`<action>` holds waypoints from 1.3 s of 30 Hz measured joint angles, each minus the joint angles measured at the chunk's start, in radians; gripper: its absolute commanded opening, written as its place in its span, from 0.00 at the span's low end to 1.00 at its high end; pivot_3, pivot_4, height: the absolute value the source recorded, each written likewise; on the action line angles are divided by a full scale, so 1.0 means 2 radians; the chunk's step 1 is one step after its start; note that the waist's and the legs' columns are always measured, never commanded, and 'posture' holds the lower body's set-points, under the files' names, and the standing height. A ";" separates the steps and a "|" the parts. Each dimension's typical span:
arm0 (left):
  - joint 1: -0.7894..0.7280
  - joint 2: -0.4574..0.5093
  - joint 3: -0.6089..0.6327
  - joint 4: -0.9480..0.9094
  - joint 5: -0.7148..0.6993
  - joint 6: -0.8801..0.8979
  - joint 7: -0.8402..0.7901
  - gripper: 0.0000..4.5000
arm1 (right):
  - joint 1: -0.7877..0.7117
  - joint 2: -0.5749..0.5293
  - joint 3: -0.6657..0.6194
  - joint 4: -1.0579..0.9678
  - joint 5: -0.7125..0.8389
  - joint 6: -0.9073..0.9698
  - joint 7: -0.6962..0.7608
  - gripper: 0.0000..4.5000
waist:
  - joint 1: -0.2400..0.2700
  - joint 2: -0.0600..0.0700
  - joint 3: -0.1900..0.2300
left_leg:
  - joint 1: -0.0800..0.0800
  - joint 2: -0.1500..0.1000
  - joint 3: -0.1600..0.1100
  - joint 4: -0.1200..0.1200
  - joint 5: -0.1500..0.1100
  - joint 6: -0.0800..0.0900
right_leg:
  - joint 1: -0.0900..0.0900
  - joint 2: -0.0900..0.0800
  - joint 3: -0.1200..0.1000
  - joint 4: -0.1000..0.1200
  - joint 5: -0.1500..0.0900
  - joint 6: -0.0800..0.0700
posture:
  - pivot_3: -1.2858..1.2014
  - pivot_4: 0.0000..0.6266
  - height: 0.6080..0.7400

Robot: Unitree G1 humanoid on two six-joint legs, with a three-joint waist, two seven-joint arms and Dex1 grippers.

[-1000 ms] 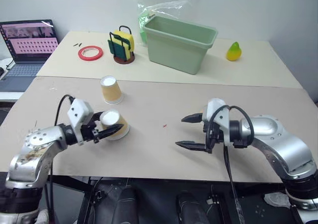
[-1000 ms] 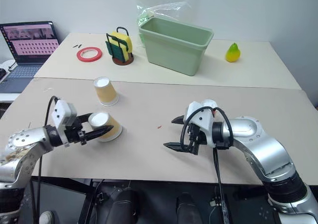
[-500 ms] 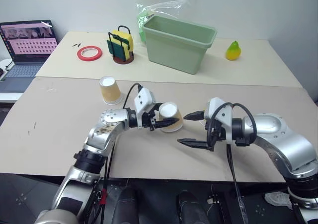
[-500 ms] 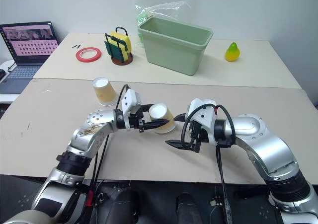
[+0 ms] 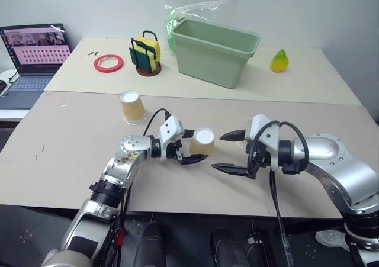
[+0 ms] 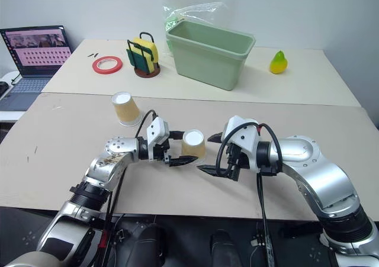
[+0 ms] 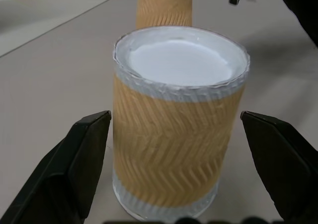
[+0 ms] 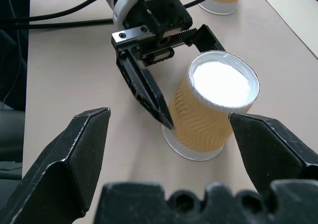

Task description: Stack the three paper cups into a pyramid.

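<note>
The left gripper (image 5: 190, 147), fingers apart, is releasing a cup (image 5: 204, 141) upside down mid-table; the right gripper (image 5: 231, 151) is waiting open; next, fetching the far-left cup (image 5: 131, 106) beside it.

No word, number or brand can be read anywhere. The laptop (image 5: 34, 47) at the upper left of the frame has a lit screen with a pink grid of small tiles and a strip of thumbnails above it — too small to make out. The paper cups (image 5: 203, 141) carry a ribbed pattern — no print.
</note>
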 measured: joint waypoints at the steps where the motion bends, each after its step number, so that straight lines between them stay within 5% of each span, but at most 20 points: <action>1: 0.000 0.009 0.007 -0.015 -0.007 0.009 -0.003 1.00 | 0.000 0.000 0.000 0.001 0.000 -0.001 0.002 1.00 | 0.000 0.000 0.000 | 0.000 0.000 0.000 0.000 0.000 0.000 | 0.000 0.000 0.000 0.000 0.000 0.000 | 0.52 0.24 0.36; 11: 0.073 0.108 0.137 -0.198 -0.098 0.155 0.054 1.00 | -0.002 0.000 0.003 0.027 -0.005 -0.014 0.019 1.00 | -0.006 0.000 0.000 | 0.000 0.000 0.000 0.000 0.000 0.000 | 0.000 0.000 0.000 0.000 0.000 0.000 | 0.52 0.24 0.36; 14: 0.099 0.058 0.179 -0.210 -0.078 0.179 0.176 1.00 | 0.003 -0.001 0.003 0.028 -0.009 -0.019 0.021 1.00 | -0.003 0.000 0.000 | 0.000 -0.001 -0.001 0.000 0.001 0.001 | 0.001 0.000 0.000 0.000 0.000 0.000 | 0.52 0.24 0.36; 18: 0.146 -0.038 0.197 -0.204 0.052 0.160 0.408 1.00 | 0.009 0.000 0.001 0.033 -0.012 -0.021 0.013 1.00 | -0.001 0.000 0.000 | 0.001 -0.001 -0.001 0.000 0.001 0.001 | 0.002 0.000 0.000 0.000 0.000 0.001 | 0.52 0.24 0.36; 21: 0.157 -0.062 0.179 -0.164 0.102 0.135 0.471 1.00 | 0.009 0.004 0.001 0.035 -0.011 -0.021 0.011 1.00 | 0.002 0.000 0.000 | 0.000 -0.001 -0.001 0.000 0.001 0.001 | 0.001 0.000 0.000 0.000 0.000 0.001 | 0.52 0.24 0.36; 39: -0.016 -0.044 0.164 0.099 0.117 -0.009 0.421 1.00 | 0.006 0.011 0.000 0.033 -0.011 -0.021 -0.002 1.00 | 0.003 0.000 0.000 | 0.000 -0.002 -0.002 0.000 0.001 0.001 | 0.001 0.000 0.000 0.000 0.000 0.001 | 0.52 0.24 0.36</action>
